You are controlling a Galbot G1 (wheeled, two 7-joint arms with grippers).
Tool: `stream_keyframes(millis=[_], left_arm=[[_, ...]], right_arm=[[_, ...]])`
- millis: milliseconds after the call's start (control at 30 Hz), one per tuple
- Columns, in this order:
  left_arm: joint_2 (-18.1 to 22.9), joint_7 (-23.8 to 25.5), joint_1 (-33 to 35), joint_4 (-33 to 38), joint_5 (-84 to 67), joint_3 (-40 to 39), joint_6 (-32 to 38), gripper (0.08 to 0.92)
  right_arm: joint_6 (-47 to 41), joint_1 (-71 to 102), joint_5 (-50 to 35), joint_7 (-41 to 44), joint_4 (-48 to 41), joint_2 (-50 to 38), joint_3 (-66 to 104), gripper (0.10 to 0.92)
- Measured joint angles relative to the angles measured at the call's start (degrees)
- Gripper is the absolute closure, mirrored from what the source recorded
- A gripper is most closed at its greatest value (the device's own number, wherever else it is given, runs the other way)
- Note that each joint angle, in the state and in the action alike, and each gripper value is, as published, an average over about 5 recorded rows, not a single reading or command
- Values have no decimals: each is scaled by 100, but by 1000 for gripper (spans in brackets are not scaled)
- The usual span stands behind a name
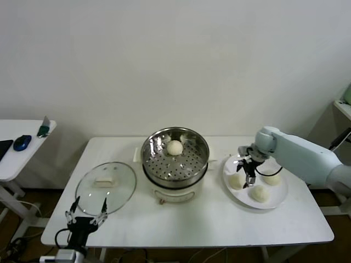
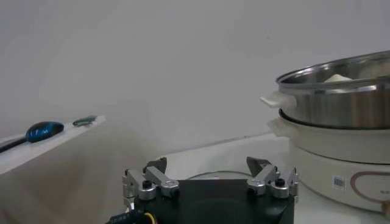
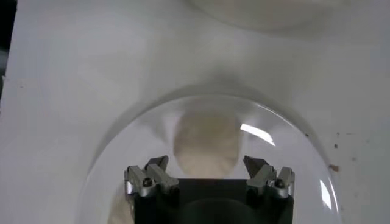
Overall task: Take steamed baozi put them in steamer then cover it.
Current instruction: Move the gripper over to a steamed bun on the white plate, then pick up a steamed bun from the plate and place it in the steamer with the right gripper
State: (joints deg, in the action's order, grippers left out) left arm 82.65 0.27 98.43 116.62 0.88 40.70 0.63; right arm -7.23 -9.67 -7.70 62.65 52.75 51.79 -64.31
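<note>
Four steamed baozi: one [image 1: 174, 147] inside the steamer [image 1: 199, 162], three on the white plate [image 1: 277, 199]: [image 1: 236, 181], [image 1: 258, 193], [image 1: 272, 177]. One steamer, one glass cover [image 1: 123, 192], one plate, three white counters [image 1: 208, 224] [image 1: 16, 159].

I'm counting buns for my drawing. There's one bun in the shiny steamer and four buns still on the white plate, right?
Not quite. The steamer does hold one baozi, but the white plate holds three, not four: one, another and a third. The head view shows this.
</note>
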Motion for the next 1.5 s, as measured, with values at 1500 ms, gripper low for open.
stream_keyframes(millis=[1500], left_arm=[[71, 1, 147, 165, 66, -114, 45, 177]], right_arm=[[-141, -1783, -1566, 166, 15, 69, -957, 328]])
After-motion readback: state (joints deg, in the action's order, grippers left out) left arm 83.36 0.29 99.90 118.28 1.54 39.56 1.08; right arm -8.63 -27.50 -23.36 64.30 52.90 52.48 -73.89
